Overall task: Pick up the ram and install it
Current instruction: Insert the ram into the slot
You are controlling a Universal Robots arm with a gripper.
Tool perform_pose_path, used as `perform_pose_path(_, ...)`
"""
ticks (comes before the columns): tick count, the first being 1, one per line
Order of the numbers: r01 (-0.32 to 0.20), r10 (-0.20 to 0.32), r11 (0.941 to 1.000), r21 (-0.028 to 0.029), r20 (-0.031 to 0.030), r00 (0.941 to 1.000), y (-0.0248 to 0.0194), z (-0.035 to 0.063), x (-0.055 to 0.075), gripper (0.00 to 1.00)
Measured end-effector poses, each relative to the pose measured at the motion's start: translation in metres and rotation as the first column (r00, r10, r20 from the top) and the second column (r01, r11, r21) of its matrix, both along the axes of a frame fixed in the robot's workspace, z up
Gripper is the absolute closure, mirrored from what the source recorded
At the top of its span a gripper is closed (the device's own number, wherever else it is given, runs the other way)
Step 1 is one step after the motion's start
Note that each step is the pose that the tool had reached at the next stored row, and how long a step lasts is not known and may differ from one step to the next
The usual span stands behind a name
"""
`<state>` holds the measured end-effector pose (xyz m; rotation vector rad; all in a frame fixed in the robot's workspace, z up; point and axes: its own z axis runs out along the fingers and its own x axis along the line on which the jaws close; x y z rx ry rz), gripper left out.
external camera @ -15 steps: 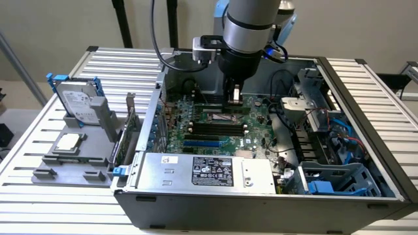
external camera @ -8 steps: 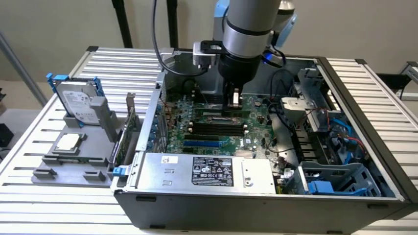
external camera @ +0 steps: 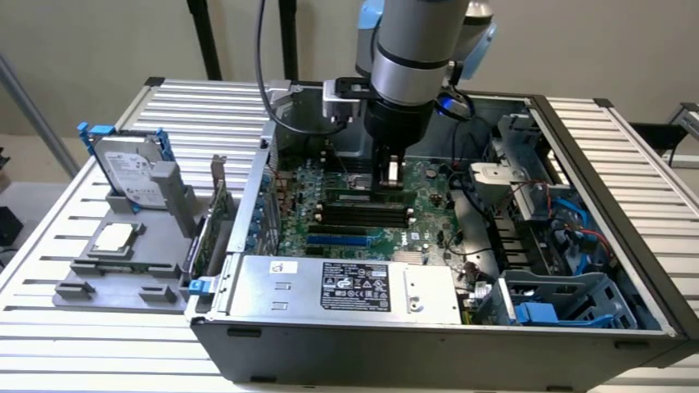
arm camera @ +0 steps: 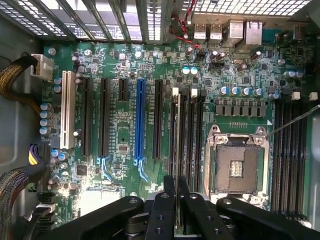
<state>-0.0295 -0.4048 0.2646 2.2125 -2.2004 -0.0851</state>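
Green board edge-on between the black fingers (arm camera: 165, 200): we see the ram (arm camera: 178, 150) clamped in the claw (arm camera: 176, 202), its thin upper edge running along one of the black memory slots (arm camera: 192, 130) beside the empty processor socket (arm camera: 235, 167). In the exterior view the claw (external camera: 388, 176) stands low inside the open computer case (external camera: 437, 344), over the motherboard (external camera: 361, 217), which sits on the slatted desk (external camera: 633, 155).

We judge the main risk to be misalignment: if the stick sits a little off the slot, or its notch is reversed, pressing could bend the board or stress the slot latches. A slight tilt in the grip would seat one end only.

We cannot tell whether the lower edge already touches the slot, since the stick hides its own contacts. The latch positions are hard to make out, and the arm covers part of the slot area in the exterior view.
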Motion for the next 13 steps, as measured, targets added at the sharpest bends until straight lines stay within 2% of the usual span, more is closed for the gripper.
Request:
perform_pose_path(2, 0.000, 0.000, 1.0000, -0.0023, 0.0000, 1.0000, 0.0006, -0.0036, 0.000, 0.86)
perform_pose_path(7, 0.000, 0.000, 1.0000, -0.0024, 0.0000, 1.0000, 0.0039, -0.0128, 0.000, 0.86)
perform_pose_path(13, 0.000, 0.000, 1.0000, -0.0023, -0.0012, 1.0000, 0.0046, -0.0236, 0.000, 0.86)
